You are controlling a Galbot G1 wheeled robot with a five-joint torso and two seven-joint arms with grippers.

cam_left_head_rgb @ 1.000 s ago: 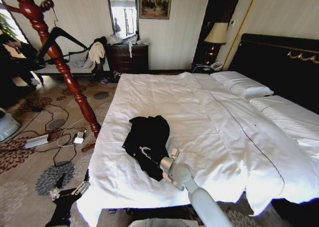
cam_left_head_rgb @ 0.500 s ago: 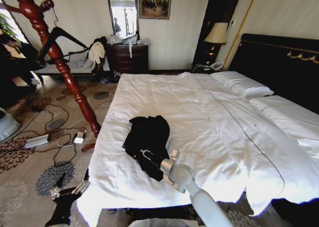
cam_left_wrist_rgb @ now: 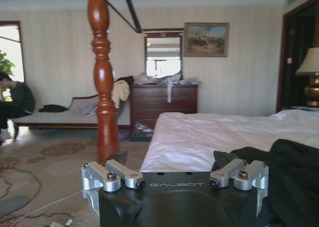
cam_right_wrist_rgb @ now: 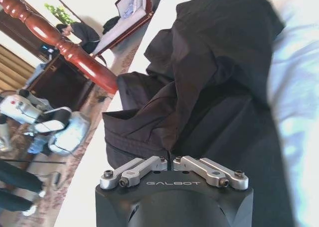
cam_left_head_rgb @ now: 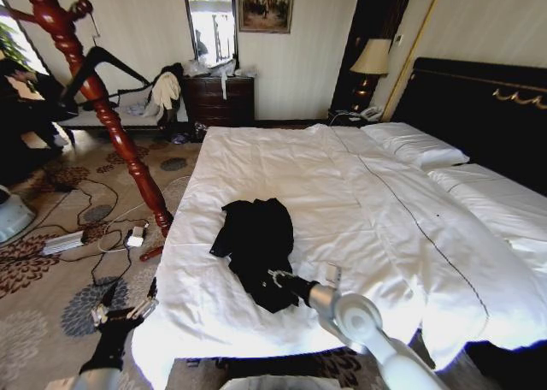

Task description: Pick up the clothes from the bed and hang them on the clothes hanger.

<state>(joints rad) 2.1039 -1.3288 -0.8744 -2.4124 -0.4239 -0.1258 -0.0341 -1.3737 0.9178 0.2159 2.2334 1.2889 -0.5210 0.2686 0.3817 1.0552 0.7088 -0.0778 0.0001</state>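
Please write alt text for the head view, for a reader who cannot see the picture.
The right gripper reaches onto the near edge of a black garment that lies crumpled on the white sheets of a wide bed. The left gripper hangs low beside the bed, above the patterned carpet. Farther left, a black hanger hangs on a red wooden stand.
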